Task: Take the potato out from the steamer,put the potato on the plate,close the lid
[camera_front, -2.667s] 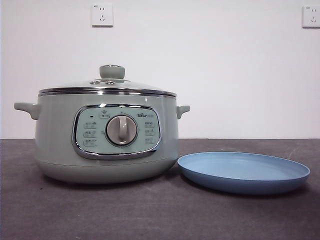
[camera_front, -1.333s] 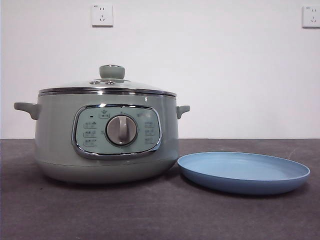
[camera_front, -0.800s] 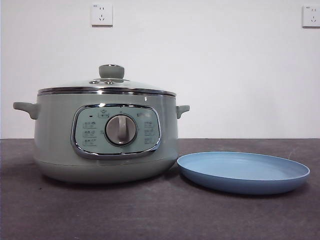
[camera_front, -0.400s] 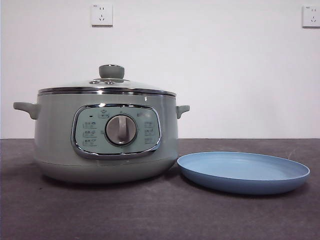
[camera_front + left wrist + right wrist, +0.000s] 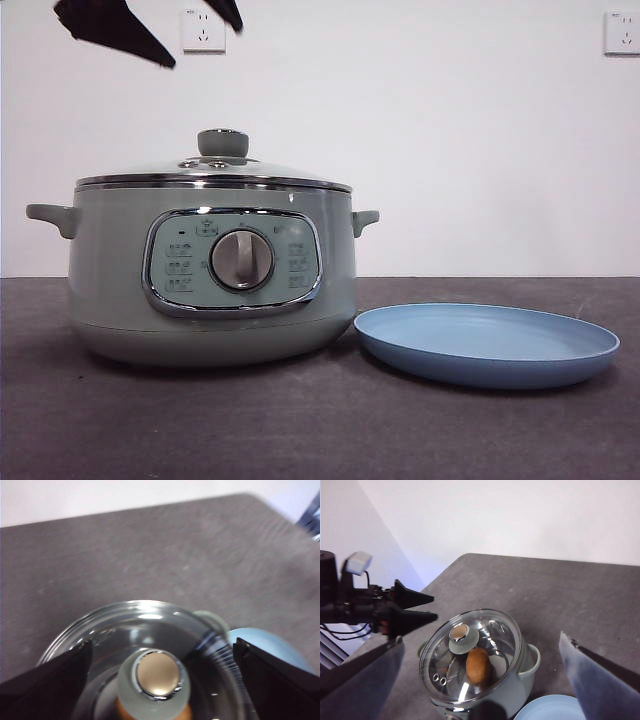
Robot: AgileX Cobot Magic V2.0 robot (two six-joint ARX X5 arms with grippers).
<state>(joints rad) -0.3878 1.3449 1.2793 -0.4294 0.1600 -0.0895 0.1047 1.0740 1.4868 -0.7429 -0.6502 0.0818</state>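
A: Where were the large units?
B: The steamer [image 5: 212, 285] sat on the table [image 5: 300, 430], lid [image 5: 470, 652] seated; the plate [image 5: 487, 344] lay just beside it.
A: And the potato [image 5: 477, 665]?
B: Inside, under the glass.
A: Grippers?
B: The left gripper [image 5: 160, 655] hovered above the knob [image 5: 154, 680], jaws spread; the right gripper [image 5: 480, 680] waited high, released.

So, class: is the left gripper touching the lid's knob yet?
Apart. In the front view the left gripper hangs high above the lid's knob, with bare wall between them. The left wrist view shows its jaws open on either side of the knob.
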